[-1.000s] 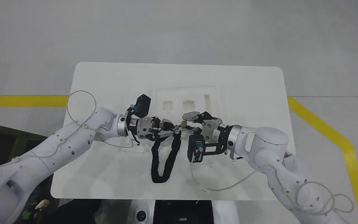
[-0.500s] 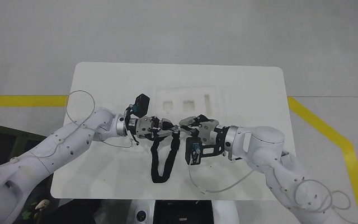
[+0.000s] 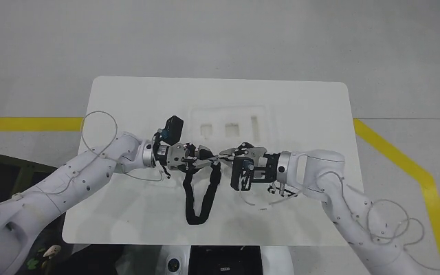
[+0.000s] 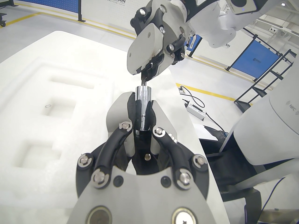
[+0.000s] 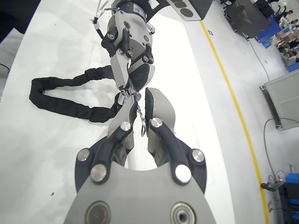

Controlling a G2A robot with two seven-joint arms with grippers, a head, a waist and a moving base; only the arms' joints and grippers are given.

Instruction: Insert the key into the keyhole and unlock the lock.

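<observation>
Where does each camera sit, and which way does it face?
Top view: above the arms, looking down at the table; both arms show.
Left wrist view: behind the left gripper, facing the lock and right gripper.
Right wrist view: behind the right gripper, facing the left gripper.
Both wrist views share the key at the lock.

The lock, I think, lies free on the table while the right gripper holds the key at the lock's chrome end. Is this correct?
Not quite. The lock does not lie free: the left gripper holds it in its fingers, as the left wrist view shows. The right gripper does hold the key at the lock's chrome end.
</observation>
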